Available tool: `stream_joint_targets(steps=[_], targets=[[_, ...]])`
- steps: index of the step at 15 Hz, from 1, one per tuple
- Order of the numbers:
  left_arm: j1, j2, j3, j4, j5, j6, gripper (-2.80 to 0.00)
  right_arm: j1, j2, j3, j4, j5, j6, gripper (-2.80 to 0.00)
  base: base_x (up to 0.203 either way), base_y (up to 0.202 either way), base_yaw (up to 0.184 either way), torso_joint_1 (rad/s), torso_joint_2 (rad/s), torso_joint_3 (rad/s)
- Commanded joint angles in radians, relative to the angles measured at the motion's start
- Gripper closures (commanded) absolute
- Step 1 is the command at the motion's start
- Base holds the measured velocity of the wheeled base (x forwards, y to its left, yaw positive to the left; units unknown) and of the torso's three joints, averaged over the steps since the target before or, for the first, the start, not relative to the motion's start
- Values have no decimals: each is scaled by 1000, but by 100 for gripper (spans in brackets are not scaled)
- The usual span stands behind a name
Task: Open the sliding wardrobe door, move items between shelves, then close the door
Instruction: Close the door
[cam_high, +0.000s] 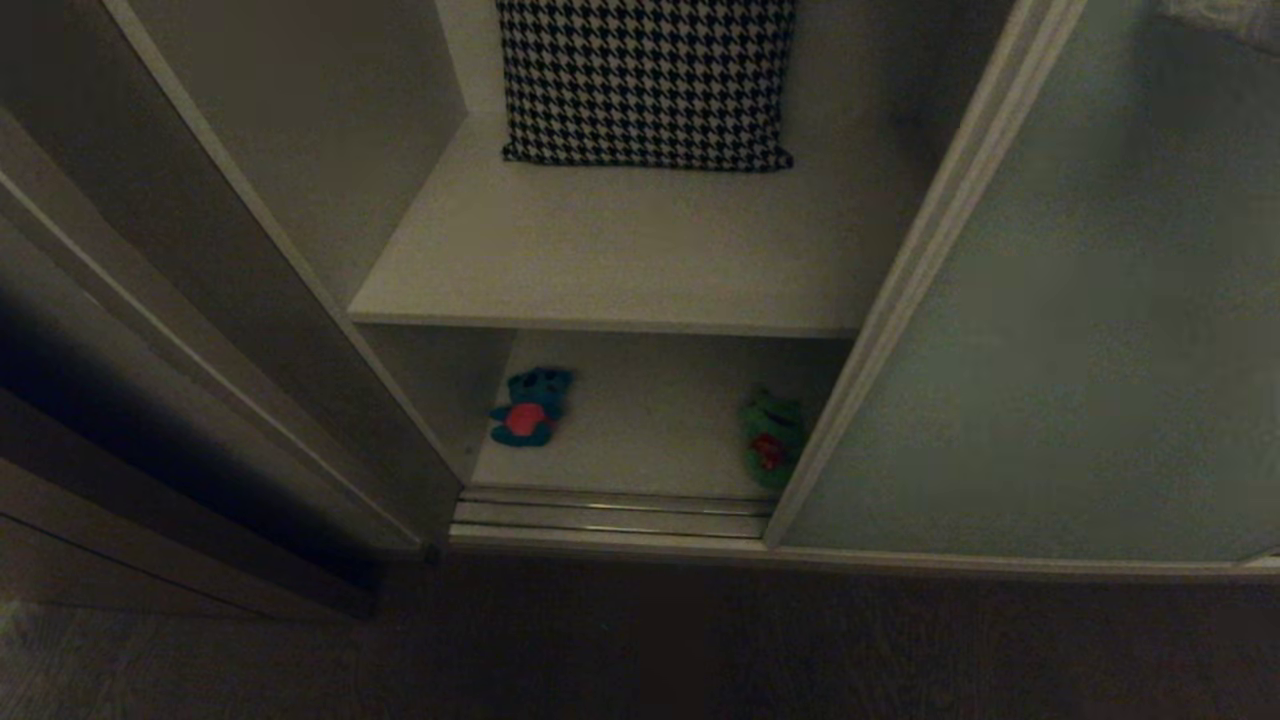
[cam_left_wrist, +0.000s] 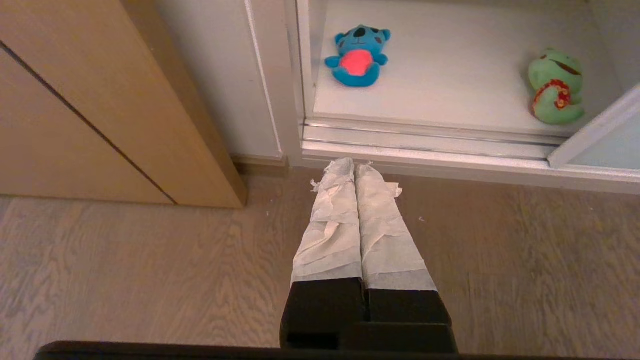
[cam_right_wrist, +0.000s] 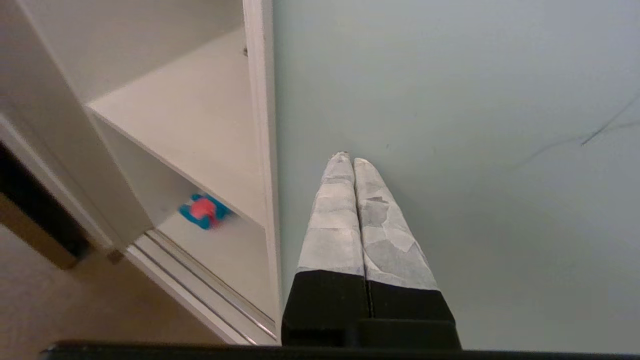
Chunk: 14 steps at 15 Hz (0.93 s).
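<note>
R claw (cam_right_wrist: 348, 159) near wardrobe door (cam_right_wrist: 450, 100)

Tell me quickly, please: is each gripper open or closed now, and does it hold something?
Left gripper: closed, holding nothing, above the floor.
Right gripper: closed, holding nothing, before the sliding wardrobe door.

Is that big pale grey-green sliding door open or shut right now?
Open, at least partly. The pale grey-green sliding door stands to the right, leaving the off-white shelves exposed, with a teal-blue plush bear and green plush frog visible inside.
</note>
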Motion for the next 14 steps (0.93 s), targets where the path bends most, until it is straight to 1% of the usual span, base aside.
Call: stream_joint_targets(steps=[1, 3, 5, 9, 12, 14], targets=[[1, 1, 0, -1, 0, -1, 0, 36, 3, -11, 2, -2, -8, 0, 0, 0, 0, 0, 0, 0], [-1, 1, 0, -1, 0, -1, 0, 82, 6, -12, 8, -3, -18, 0, 0, 0, 0, 0, 0, 0], [1, 1, 0, -1, 0, -1, 0, 132, 31, -12, 9, -6, -48, 0, 0, 0, 0, 0, 0, 0], [-1, 1, 0, 0, 0, -1, 0, 178, 88, -61, 11, -10, -62, 0, 0, 0, 0, 0, 0, 0], [1, 1, 0, -1, 0, -1, 0, 219, 151, -99, -1, -70, -62, 0, 0, 0, 0, 0, 0, 0], [-1, 1, 0, -1, 0, -1, 0, 251, 187, -132, -3, -79, -61, 0, 0, 0, 0, 0, 0, 0]])
